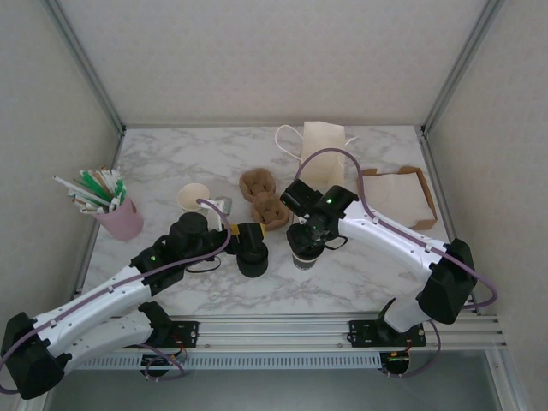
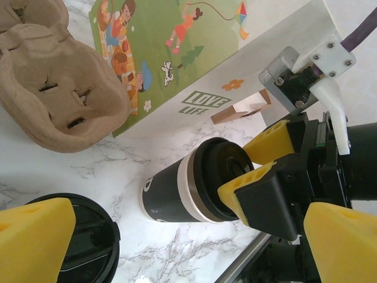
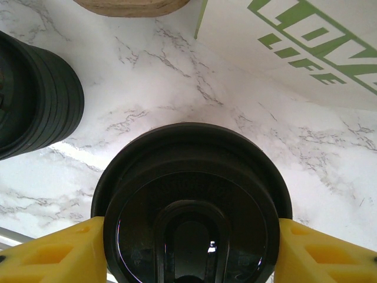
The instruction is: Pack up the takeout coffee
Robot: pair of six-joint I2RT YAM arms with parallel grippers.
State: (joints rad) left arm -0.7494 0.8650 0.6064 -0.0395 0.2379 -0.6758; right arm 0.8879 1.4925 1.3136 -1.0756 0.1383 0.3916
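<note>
Yellow right fingers point(image 3: 330, 253) grip the takeout coffee point(image 2: 168, 197) at its lid point(image 3: 191, 177), left fingers point(image 2: 32, 239) gape empty; next probably a straight lift toward the pulp carrier point(image 2: 59, 88).

One lidded coffee cup point(image 2: 174, 194), one lid stack point(image 1: 253, 259), one paper bag point(image 1: 324, 152), one shallow cardboard box

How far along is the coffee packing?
Done: the takeout coffee is lidded, standing on the table. In hand: right tool grips its lid from both sides; left tool hangs open by the lid stack. Left: the cup isn't in the cardboard carrier or paper bag yet.
</note>
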